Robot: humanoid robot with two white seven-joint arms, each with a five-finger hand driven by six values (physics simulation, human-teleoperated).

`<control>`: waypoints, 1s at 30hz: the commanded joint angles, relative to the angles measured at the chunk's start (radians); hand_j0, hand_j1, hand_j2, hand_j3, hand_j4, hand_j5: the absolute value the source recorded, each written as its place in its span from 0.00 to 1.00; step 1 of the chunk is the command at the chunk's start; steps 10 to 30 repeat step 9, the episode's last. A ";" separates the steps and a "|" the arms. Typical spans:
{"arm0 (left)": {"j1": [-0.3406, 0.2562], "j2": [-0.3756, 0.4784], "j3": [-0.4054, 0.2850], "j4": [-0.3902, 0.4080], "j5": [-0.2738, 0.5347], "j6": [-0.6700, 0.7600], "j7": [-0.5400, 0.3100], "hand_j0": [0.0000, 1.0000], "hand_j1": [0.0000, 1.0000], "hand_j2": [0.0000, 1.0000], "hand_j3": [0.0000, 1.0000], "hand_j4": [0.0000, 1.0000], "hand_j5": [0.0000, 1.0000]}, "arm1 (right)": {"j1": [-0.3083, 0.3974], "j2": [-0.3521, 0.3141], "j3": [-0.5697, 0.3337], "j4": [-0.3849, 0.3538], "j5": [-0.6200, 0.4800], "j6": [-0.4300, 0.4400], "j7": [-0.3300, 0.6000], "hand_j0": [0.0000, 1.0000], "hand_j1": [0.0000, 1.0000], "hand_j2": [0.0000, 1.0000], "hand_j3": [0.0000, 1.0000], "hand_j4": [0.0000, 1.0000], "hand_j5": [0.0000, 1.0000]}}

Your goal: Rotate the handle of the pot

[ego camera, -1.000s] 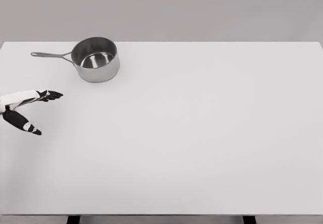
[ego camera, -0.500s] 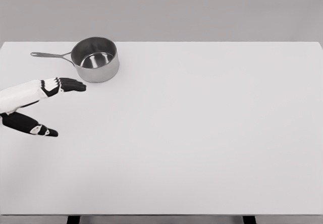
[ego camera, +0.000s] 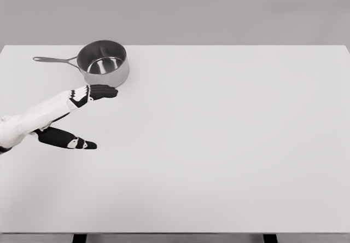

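Note:
A steel saucepan (ego camera: 103, 63) stands upright at the back left of the white table (ego camera: 219, 144). Its long thin handle (ego camera: 52, 60) points left. My left hand (ego camera: 93, 117) reaches in from the left edge, open, fingers stretched flat and thumb (ego camera: 74, 143) spread low. Its dark fingertips (ego camera: 104, 92) overlap the pot's near wall in the picture; I cannot tell if they touch it. The hand holds nothing. The right arm is out of view.
Two dark table legs (ego camera: 79, 238) show below the near edge. A plain grey wall (ego camera: 219, 7) rises behind the table.
My left hand has moved right and toward the pot, from the far left edge to just in front of the pot's near side. The pot has not moved.

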 commanded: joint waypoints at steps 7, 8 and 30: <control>-0.025 -0.018 0.016 0.063 -0.130 0.003 0.000 1.00 1.00 1.00 1.00 1.00 1.00 | 0.000 0.000 0.000 0.000 0.000 0.000 0.000 1.00 1.00 1.00 1.00 1.00 1.00; -0.028 -0.016 0.025 0.083 -0.130 0.003 0.000 1.00 1.00 1.00 1.00 1.00 1.00 | 0.000 0.000 0.000 0.000 0.000 0.000 0.000 1.00 1.00 1.00 1.00 1.00 1.00; -0.038 -0.016 0.029 0.098 -0.130 0.003 0.000 1.00 1.00 1.00 1.00 1.00 1.00 | 0.000 0.000 0.000 0.000 0.000 0.000 0.000 1.00 1.00 1.00 1.00 1.00 1.00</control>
